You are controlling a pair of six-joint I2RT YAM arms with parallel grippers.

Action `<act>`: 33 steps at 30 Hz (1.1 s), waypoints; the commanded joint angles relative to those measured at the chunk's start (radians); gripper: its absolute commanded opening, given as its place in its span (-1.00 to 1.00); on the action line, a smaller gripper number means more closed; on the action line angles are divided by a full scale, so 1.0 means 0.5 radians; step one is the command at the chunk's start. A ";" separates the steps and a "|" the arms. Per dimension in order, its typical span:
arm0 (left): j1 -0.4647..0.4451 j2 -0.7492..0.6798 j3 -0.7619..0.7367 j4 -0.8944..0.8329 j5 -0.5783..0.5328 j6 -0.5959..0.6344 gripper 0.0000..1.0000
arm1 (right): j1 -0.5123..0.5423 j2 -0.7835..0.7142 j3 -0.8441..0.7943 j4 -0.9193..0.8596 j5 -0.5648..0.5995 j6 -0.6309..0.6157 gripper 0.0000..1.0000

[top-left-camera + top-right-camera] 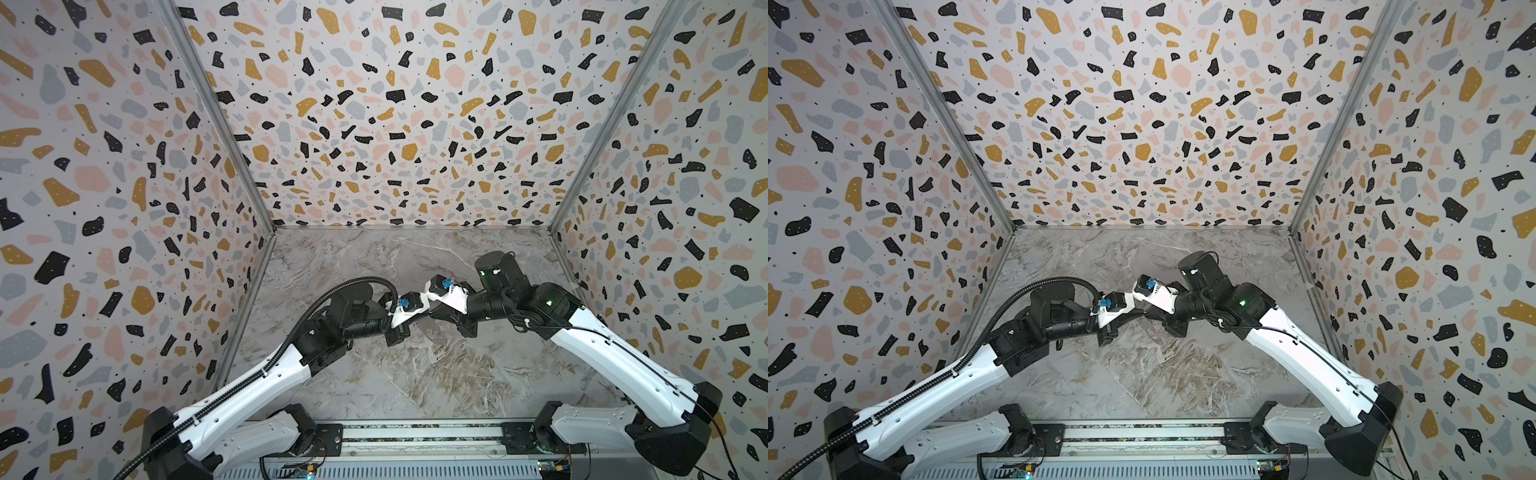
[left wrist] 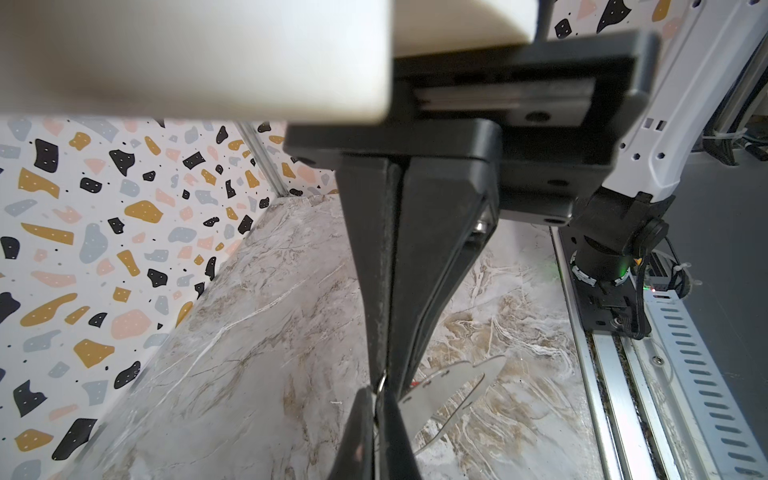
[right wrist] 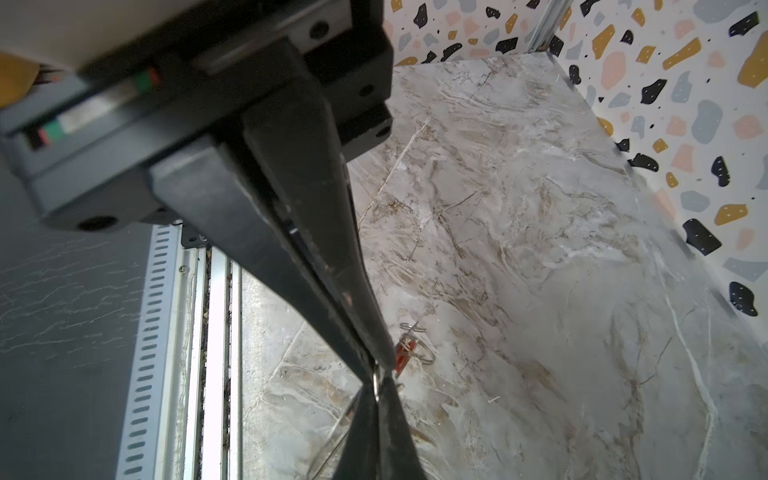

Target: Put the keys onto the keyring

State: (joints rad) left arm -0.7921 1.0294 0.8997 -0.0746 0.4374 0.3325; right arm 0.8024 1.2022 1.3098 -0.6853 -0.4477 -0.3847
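Left gripper (image 2: 385, 379), right gripper (image 3: 380, 366) both pressed together, tips meeting near middle of table (image 1: 415, 374), pinching thin wire ring (image 2: 381, 384). Red-tagged key (image 3: 404, 353) tiny, light, likely slippery; keyring (image 2: 453, 388) stiff, flat: grip by edge.

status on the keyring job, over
Left tool and right tool shut, tip to tip on a small wire ring. Keyring just beside the tips, red key tag close by. Nothing seen in the way.
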 commanded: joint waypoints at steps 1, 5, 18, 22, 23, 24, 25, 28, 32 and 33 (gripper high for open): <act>0.007 0.023 -0.053 0.268 -0.012 -0.175 -1.00 | 0.015 -0.128 -0.024 0.207 -0.066 0.045 -1.00; 0.009 0.026 -0.172 0.618 -0.003 -0.355 -1.00 | 0.017 -0.175 -0.116 0.321 -0.029 0.134 -1.00; 0.007 0.064 -0.330 1.167 -0.002 -0.601 -1.00 | 0.018 -0.366 -0.418 0.603 0.063 0.329 -0.60; 0.007 0.079 -0.345 1.228 0.006 -0.632 -1.00 | 0.017 -0.415 -0.465 0.627 0.118 0.356 -0.58; 0.007 0.083 -0.349 1.244 0.010 -0.641 -1.00 | 0.017 -0.429 -0.477 0.632 0.139 0.363 -0.56; 0.008 0.084 -0.357 1.262 0.015 -0.648 -1.00 | 0.017 -0.443 -0.491 0.644 0.158 0.373 -0.51; 0.009 0.083 -0.362 1.279 0.015 -0.655 -1.00 | 0.015 -0.459 -0.502 0.657 0.176 0.383 -0.47; 0.007 0.085 -0.375 1.330 0.026 -0.675 -1.00 | 0.015 -0.518 -0.544 0.699 0.207 0.415 -0.31; 0.007 0.089 -0.388 1.378 0.037 -0.706 -1.00 | 0.015 -0.611 -0.616 0.780 0.235 0.465 -0.21; 0.008 0.086 -0.395 1.396 0.033 -0.712 -1.00 | 0.015 -0.634 -0.638 0.807 0.235 0.478 -0.20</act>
State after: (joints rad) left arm -0.7921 1.0782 0.7124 0.5056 0.4484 0.0010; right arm 0.8047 0.9260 1.0027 -0.3313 -0.3424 -0.1787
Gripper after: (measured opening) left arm 0.047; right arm 0.398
